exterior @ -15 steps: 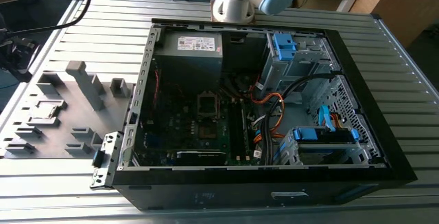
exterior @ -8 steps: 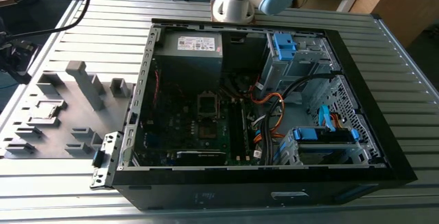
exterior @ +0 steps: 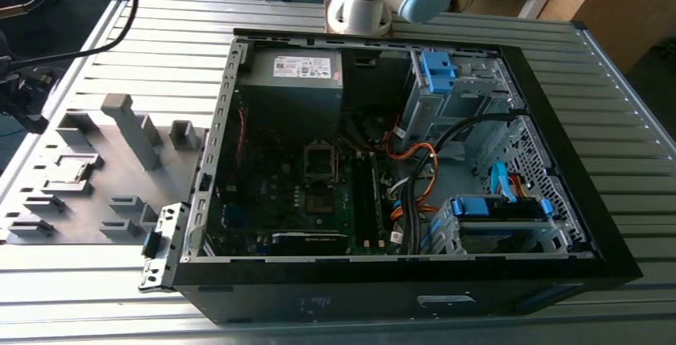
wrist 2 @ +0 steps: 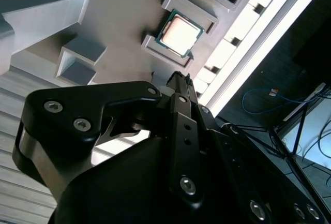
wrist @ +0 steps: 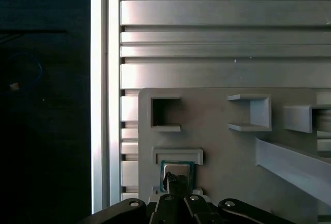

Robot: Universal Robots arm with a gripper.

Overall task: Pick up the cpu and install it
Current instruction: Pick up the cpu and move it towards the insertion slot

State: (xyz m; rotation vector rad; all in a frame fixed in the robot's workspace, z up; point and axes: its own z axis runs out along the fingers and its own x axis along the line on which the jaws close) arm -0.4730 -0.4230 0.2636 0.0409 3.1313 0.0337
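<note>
The cpu (wrist 2: pixel 179 33) is a small square chip with a pale metal top and a green rim. It lies flat in a raised holder on the grey fixture plate (wrist 2: pixel 119 12). In the first wrist view the cpu (wrist: pixel 177 170) sits just beyond the tip of my gripper (wrist: pixel 175 185), which partly covers its near edge. In the second wrist view the dark tip of the gripper (wrist 2: pixel 178 81) hangs a short way from the chip, apart from it. The dark square socket (exterior: pixel 325 161) sits on the motherboard inside the open computer case (exterior: pixel 549 123).
The fixture plate (exterior: pixel 169 175) lies on the slatted aluminium table (exterior: pixel 127 44), to the exterior view's left of the case, with several raised holders and a tall post (exterior: pixel 132 127). Inside the case are a power-supply box (exterior: pixel 290 72), orange cables (exterior: pixel 412 155) and blue drive brackets (exterior: pixel 502 206).
</note>
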